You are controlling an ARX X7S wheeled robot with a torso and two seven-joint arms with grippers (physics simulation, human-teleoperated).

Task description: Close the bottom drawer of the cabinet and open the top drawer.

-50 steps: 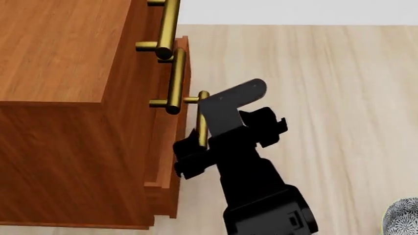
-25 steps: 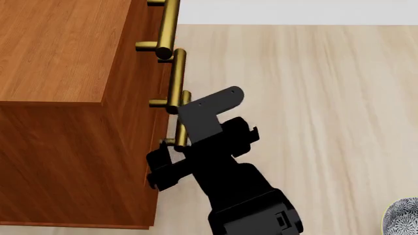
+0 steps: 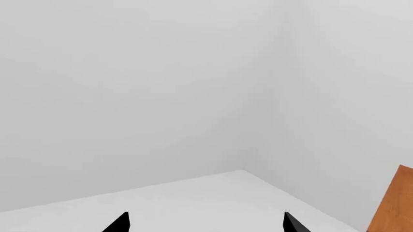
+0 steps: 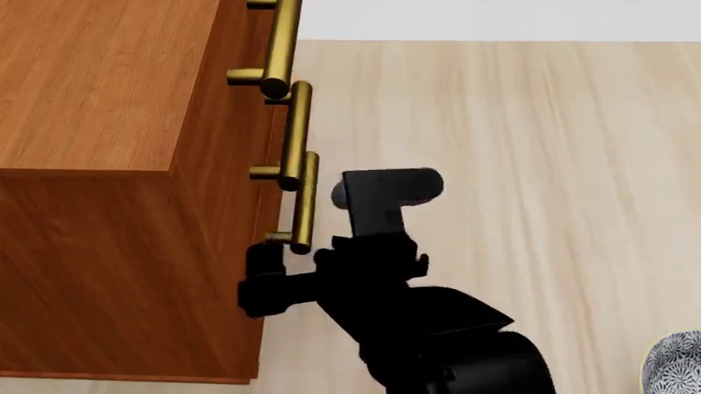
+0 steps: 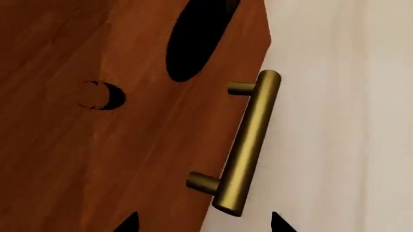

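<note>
Bottom drawer (image 4: 287, 215): now flush in the cabinet (image 4: 110, 189), pushed in from its jutting position a second ago; contents out of sight. Brass handle (image 5: 248, 142) lined up beneath the two above.
Right hand (image 4: 282, 279): against the cabinet front beside that handle, tips spread, grasping nothing.
Left hand (image 3: 203, 223): fingertips apart, facing white walls.
Floor (image 4: 526, 139): pale wood.

**Clearance at cabinet front**

Right gripper (image 4: 266, 283) sits tight against the cabinet (image 4: 110, 246) front, beside the bottom drawer's brass handle (image 4: 304, 199). Three handles stack there, crowding the front. Open wood floor (image 4: 526, 164) to the right; bowl (image 4: 674, 365) at the near corner.
</note>
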